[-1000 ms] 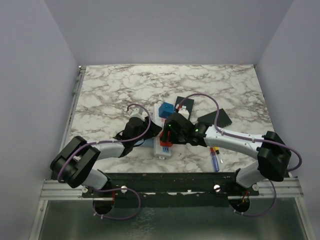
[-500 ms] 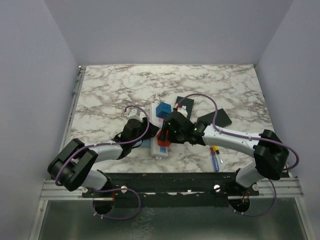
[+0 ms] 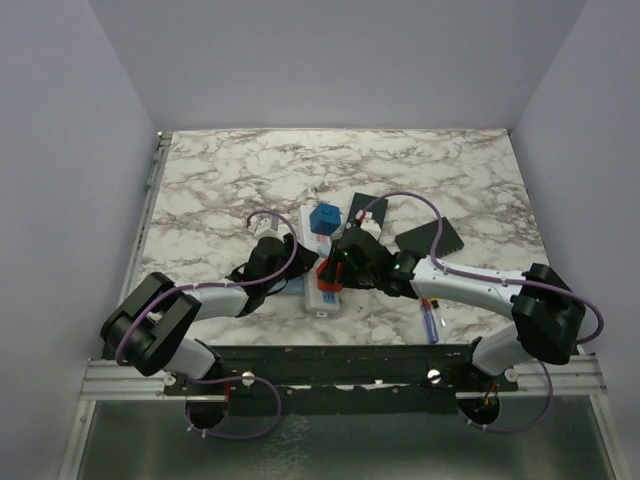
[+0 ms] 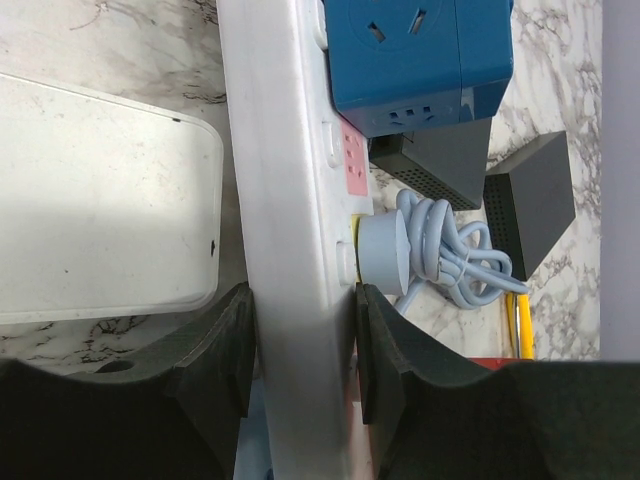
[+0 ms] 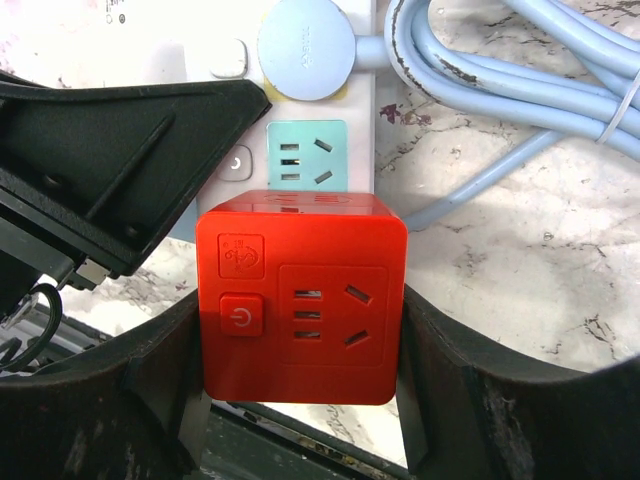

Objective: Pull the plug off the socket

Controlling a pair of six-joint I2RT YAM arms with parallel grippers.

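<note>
left fingers point(image 4: 215, 370) pinch socket point(image 4: 285, 200) | right fingers point(image 5: 450, 400) pinch red plug point(image 5: 300, 305) | its underside hidden, seating unclear

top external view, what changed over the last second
The right gripper, shut on the red cube plug, shifted slightly left, and the socket with its blue cube adapter slid left too. The left gripper stays clamped on the socket.

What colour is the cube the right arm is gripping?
The cube is red; right wrist view.
</note>
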